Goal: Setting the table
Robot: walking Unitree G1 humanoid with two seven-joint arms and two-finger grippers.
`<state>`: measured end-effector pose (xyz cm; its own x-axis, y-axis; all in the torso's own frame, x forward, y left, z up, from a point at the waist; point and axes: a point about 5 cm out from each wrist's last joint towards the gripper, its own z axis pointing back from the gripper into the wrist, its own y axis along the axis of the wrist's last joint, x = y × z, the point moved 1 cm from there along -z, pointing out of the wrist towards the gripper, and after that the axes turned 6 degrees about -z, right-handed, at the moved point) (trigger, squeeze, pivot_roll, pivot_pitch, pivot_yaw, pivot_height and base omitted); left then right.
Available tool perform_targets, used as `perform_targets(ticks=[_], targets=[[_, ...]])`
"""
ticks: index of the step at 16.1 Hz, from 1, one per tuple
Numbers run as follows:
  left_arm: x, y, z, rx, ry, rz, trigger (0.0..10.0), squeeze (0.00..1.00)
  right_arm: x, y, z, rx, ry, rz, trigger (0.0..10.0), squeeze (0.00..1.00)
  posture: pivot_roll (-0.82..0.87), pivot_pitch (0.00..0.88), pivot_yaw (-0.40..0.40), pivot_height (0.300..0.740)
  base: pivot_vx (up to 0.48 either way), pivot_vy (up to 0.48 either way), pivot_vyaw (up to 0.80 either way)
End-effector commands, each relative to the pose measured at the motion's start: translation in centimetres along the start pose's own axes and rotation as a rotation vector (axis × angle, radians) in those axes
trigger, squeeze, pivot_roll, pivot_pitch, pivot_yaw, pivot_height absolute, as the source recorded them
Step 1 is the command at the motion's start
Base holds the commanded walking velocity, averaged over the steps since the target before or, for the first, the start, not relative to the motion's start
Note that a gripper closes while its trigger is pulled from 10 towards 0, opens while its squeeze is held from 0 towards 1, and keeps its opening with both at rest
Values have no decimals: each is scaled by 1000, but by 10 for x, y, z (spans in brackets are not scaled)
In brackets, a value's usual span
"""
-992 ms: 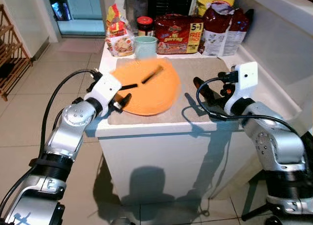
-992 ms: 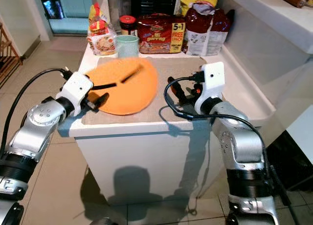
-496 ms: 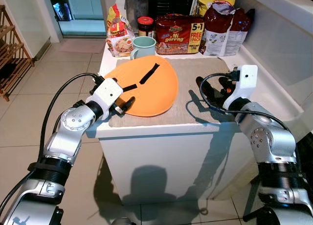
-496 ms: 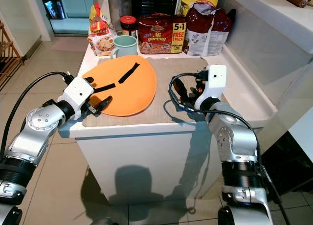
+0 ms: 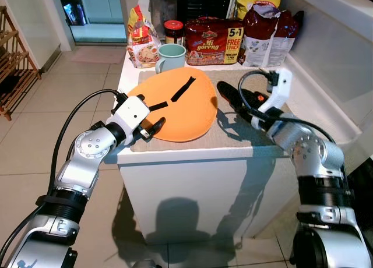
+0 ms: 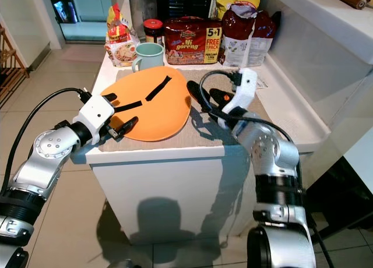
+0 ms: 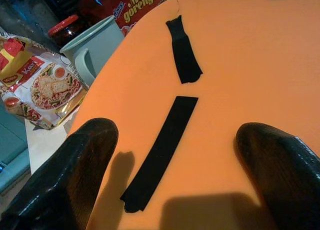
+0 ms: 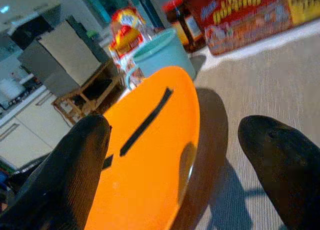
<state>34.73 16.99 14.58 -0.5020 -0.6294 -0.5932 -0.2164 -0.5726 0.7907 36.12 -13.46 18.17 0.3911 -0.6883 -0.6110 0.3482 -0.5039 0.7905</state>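
I have both arms up at the counter point(image 5: 192, 148), one on each side of the orange plate point(image 5: 186, 113).

1. Plate position. The plate lies on the grey mat point(image 5: 245, 131), tilted, with its right rim raised. Two strips of black tape point(image 7: 162, 155) cross its face. The left edge is the low one; I do not hold it up.

2. Left gripper point(image 5: 152, 116). It sits at the plate's near-left rim. One finger point(image 5: 156, 106) lies across the top face, the other point(image 5: 149, 128) is also over it, so the open pair does not pinch the plate's edge. In the left wrist view both fingertips point(image 7: 80, 160) sit wide apart on the orange surface.

3. Right gripper point(image 6: 201, 102). It hovers just beside the plate's right rim, fingers spread, holding nothing. In the right wrist view the two pads point(image 8: 75, 160) frame the rim with open space between. I judge this to be the approach for a hold, so that the plate can be carried level.

4. Containers. A pale green mug point(image 5: 170, 55) stands behind the plate, close to its far rim; I cannot see into it. A red-lidded jar point(image 5: 173, 30) stands behind the mug, contents unclear. Noodle packets point(image 5: 213, 41) and bags point(image 5: 268, 32) line the back of the counter, apparently sealed except for one bag with a torn top.

5. Caution. The mug is close enough that a swing of the plate could knock it.
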Motion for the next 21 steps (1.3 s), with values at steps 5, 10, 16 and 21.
perform_targets(ticks=[5,10,16,21], targets=[[27,-27,3,-109,-121,38,10000,0,13,-21,-1,-136,-86,-60,10000,1000,112,0,-40,740,0,0,0],[27,-26,2,-101,-121,41,10000,0,6,-34,1,-187,37,-243,10000,1000,114,0,-42,740,0,0,0],[28,-26,2,-100,-125,42,10000,0,7,-30,2,-164,54,-317,0,0,115,0,-44,740,0,0,0],[27,-25,2,-95,-126,37,10000,0,5,-31,2,-170,69,-358,0,0,115,0,-45,740,0,0,0]])
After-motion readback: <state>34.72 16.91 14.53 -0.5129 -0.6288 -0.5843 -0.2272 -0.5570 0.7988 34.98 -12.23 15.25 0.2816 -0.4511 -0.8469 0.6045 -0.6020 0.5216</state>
